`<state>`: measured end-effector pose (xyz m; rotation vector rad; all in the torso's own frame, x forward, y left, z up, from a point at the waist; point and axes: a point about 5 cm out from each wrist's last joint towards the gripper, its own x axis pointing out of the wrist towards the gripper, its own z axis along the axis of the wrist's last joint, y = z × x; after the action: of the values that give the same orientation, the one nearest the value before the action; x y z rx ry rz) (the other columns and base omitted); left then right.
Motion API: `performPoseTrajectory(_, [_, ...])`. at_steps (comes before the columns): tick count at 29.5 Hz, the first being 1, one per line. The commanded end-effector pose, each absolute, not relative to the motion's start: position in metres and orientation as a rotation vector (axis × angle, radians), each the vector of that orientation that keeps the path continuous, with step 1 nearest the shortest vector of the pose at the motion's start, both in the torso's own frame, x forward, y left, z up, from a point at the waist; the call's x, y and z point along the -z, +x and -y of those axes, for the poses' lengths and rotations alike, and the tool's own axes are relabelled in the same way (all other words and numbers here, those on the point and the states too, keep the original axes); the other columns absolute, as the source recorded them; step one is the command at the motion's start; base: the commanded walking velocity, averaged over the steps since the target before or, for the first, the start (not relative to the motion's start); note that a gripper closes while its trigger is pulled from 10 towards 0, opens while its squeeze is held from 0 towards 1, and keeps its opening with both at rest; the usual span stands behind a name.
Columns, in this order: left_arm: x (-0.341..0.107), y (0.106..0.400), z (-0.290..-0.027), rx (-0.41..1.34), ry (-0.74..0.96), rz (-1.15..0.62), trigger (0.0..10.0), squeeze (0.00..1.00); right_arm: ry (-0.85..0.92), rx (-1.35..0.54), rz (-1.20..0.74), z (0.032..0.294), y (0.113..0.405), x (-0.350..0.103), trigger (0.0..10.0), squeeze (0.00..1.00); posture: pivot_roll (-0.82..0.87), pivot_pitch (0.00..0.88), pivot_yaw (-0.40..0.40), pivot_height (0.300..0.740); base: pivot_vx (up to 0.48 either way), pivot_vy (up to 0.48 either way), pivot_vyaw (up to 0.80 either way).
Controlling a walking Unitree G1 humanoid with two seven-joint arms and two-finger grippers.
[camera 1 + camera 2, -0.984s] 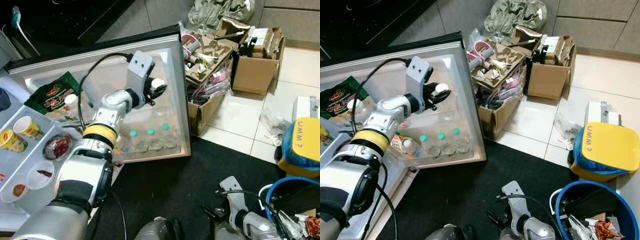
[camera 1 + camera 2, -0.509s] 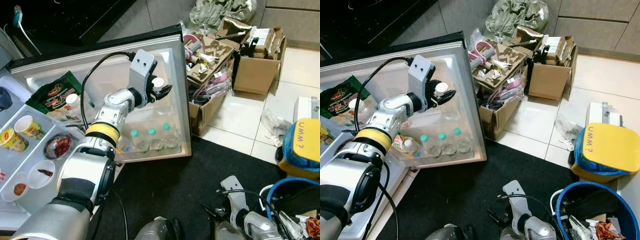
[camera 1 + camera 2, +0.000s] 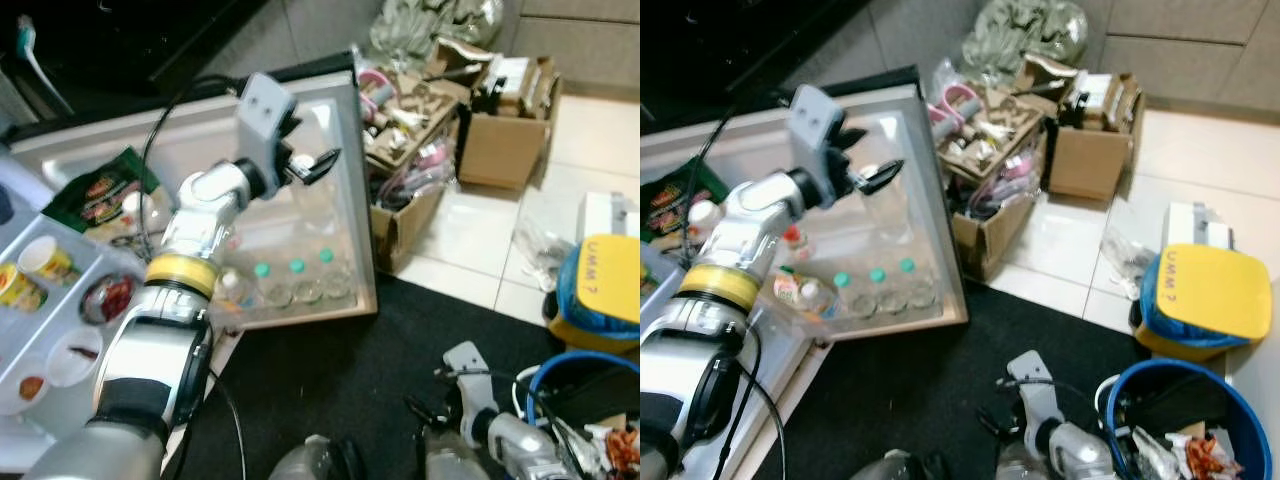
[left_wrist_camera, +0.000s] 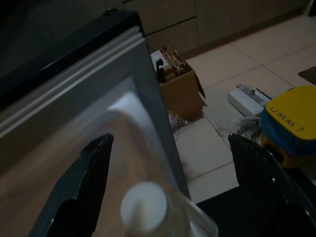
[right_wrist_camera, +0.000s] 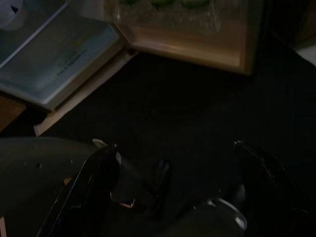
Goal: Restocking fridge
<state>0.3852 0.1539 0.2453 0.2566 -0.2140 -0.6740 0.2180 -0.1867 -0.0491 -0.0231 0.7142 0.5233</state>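
**Bottle in the fridge door**

The left gripper (image 4: 168, 197) hangs over the open fridge door (image 3: 340, 130), its fingers spread wide. A clear bottle (image 3: 310, 195) with a white cap (image 4: 140, 213) stands in the door shelf between them. The right gripper (image 5: 173, 168) hangs low over the black mat (image 3: 340, 380), fingers wide apart.

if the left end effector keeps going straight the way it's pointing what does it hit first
Probably the clear white-capped bottle just below its open fingers, then the fridge door edge; depth is unclear.
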Motion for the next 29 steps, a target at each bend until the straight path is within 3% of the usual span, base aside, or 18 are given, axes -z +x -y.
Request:
performPoseTrajectory(1, [-0.253,0.378,-0.171,0.657,0.253,0.244,10.0,1.0,0.008,-0.512,-0.756,0.185,0.209,0.056,10.0,0.0,-0.08,0.184,0.153,0.74,0.0,0.0,0.0])
performPoseTrajectory(2, [-0.252,0.372,-0.176,0.658,0.244,0.252,10.0,0.18,0.011,-0.506,-0.767,0.186,0.208,0.057,10.0,0.0,-0.08,0.174,0.145,0.74,0.0,0.0,0.0])
performPoseTrajectory(4, [-0.249,0.357,-0.185,0.693,0.21,0.262,10.0,0.18,0.018,-0.496,-0.784,0.188,0.204,0.059,10.0,0.0,-0.08,0.174,0.145,0.74,0.0,0.0,0.0])
performPoseTrajectory(5, [-0.245,0.348,-0.189,0.729,0.161,0.257,10.0,0.0,0.02,-0.493,-0.791,0.189,0.203,0.06,10.0,0.0,-0.07,0.166,0.138,0.74,0.0,0.0,0.0])
performPoseTrajectory(11, [-0.231,0.321,-0.196,0.841,0.051,0.228,10.0,0.0,0.022,-0.485,-0.81,0.192,0.2,0.062,10.0,0.0,-0.07,0.151,0.129,0.74,0.0,0.0,0.0])
performPoseTrajectory(13, [-0.206,0.291,-0.205,0.944,-0.048,0.204,10.0,0.0,0.041,-0.46,-0.822,0.194,0.199,0.063,10.0,0.0,-0.05,0.149,0.097,0.74,0.0,0.0,0.0])
performPoseTrajectory(16, [-0.192,0.277,-0.209,0.979,-0.108,0.178,10.0,0.0,0.044,-0.444,-0.83,0.196,0.199,0.063,10.0,0.0,-0.05,0.149,0.097,0.74,0.0,0.0,0.0])
performPoseTrajectory(19, [-0.138,0.261,-0.234,0.835,-0.302,0.077,10.0,0.0,0.046,-0.356,-0.876,0.201,0.194,0.068,10.0,0.0,-0.05,0.129,0.078,0.74,0.0,0.0,0.0])
performPoseTrajectory(22, [-0.126,0.256,-0.24,0.787,-0.349,0.067,10.0,0.0,0.037,-0.338,-0.888,0.202,0.191,0.07,10.0,0.0,-0.05,0.129,0.078,0.74,0.0,0.0,0.0])
performPoseTrajectory(25, [-0.096,0.239,-0.253,0.718,-0.5,0.043,10.0,0.0,-0.007,-0.232,-0.876,0.211,0.19,0.071,10.0,0.0,-0.04,0.12,0.061,0.74,0.0,0.0,0.0])
performPoseTrajectory(29, [-0.078,0.231,-0.254,0.664,-0.51,-0.02,10.0,0.0,-0.074,-0.176,-0.83,0.217,0.191,0.069,10.0,0.0,-0.04,0.124,0.06,0.74,0.0,0.0,0.0])
